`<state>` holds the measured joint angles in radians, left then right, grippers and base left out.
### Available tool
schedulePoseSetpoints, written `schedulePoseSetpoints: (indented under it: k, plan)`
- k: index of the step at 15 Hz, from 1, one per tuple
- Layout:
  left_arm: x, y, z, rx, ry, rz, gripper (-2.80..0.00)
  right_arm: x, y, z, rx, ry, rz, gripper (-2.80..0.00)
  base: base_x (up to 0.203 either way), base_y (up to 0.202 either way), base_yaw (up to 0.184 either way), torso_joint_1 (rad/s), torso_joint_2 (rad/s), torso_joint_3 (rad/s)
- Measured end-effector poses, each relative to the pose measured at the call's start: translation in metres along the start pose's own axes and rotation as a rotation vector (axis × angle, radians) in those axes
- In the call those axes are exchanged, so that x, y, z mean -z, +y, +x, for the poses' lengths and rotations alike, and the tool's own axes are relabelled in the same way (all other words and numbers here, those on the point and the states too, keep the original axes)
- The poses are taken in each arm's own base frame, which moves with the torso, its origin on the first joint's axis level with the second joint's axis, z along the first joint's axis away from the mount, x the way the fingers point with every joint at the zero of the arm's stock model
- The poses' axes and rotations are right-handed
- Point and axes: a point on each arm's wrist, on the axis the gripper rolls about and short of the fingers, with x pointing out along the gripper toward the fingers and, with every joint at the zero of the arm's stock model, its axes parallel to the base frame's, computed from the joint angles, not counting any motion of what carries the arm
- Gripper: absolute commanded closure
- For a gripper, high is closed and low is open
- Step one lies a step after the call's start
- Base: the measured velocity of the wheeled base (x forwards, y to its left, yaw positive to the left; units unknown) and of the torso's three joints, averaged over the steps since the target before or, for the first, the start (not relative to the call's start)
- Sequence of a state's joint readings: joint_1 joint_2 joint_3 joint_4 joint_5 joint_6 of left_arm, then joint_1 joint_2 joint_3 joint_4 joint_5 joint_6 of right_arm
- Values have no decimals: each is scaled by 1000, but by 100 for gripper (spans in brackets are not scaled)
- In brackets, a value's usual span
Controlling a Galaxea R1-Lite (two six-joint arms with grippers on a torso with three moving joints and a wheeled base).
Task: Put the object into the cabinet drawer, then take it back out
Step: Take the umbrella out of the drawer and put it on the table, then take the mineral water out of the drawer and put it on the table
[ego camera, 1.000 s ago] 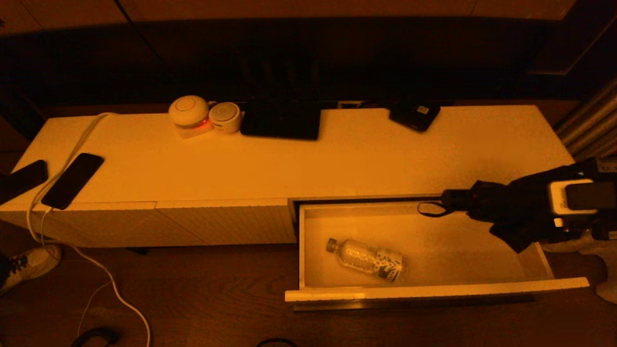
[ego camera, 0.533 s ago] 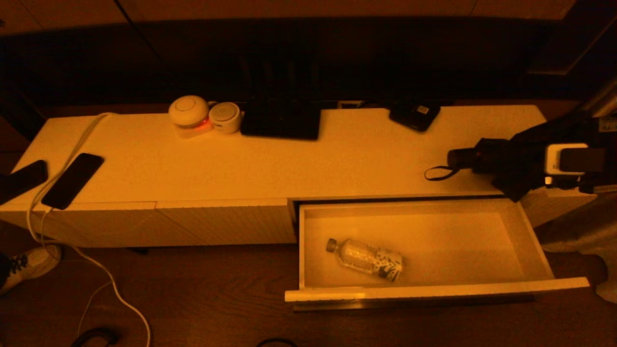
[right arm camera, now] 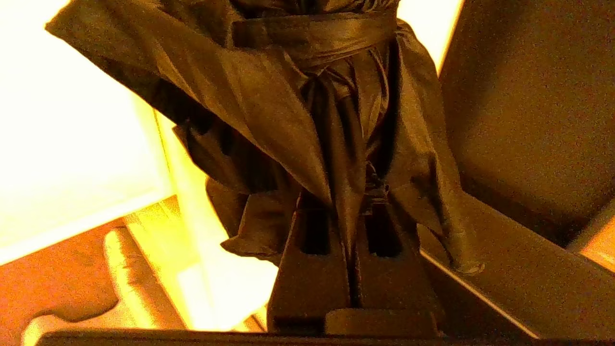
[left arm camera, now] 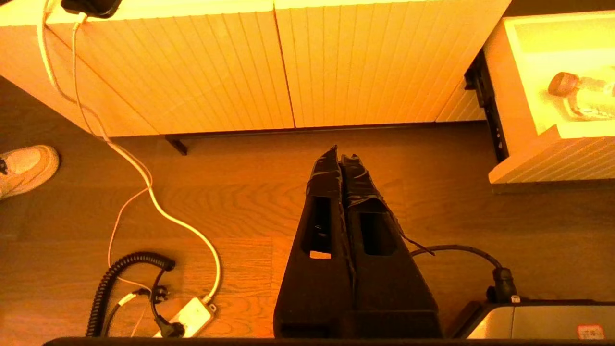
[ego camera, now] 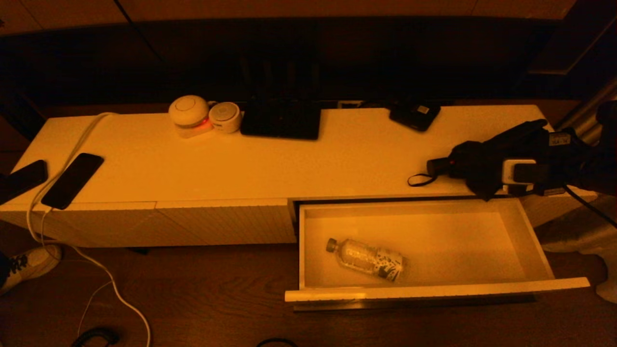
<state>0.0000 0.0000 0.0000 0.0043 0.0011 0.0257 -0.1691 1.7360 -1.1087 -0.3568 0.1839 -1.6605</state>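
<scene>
Right claw gripping a folded umbrella

The right claw (right arm camera: 355,226) is clamped on the dark folded umbrella (right arm camera: 288,110), whose loose fabric hangs around the claw.

Folded umbrella (ego camera: 475,166) in right tool (ego camera: 496,176), now out of drawer (ego camera: 434,291) (over cabinet top (ego camera: 289,164)).

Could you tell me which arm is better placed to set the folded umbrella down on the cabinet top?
The right: its gripper already grips the umbrella over the cabinet top. The left gripper hangs over the floor.
</scene>
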Motion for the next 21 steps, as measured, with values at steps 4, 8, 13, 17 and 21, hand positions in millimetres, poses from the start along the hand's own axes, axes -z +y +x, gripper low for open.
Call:
schedulePoseSetpoints:
  k: [4,8,13,17,21]
  plan:
    - [0,0,0,0,0,0,0,-3,-1,7,3,-8,-2,-280,0,0,0,0,0,0]
    - [0,0,0,0,0,0,0,-4,-3,9,16,-8,-3,-280,0,0,0,0,0,0]
    - [0,0,0,0,0,0,0,-4,-9,4,76,8,3,-280,0,0,0,0,0,0]
    - [0,0,0,-1,0,0,0,-10,-17,-33,40,4,61,-280,0,0,0,0,0,0]
    - [0,0,0,0,0,0,0,-22,-13,-86,-142,-3,177,-280,0,0,0,0,0,0]
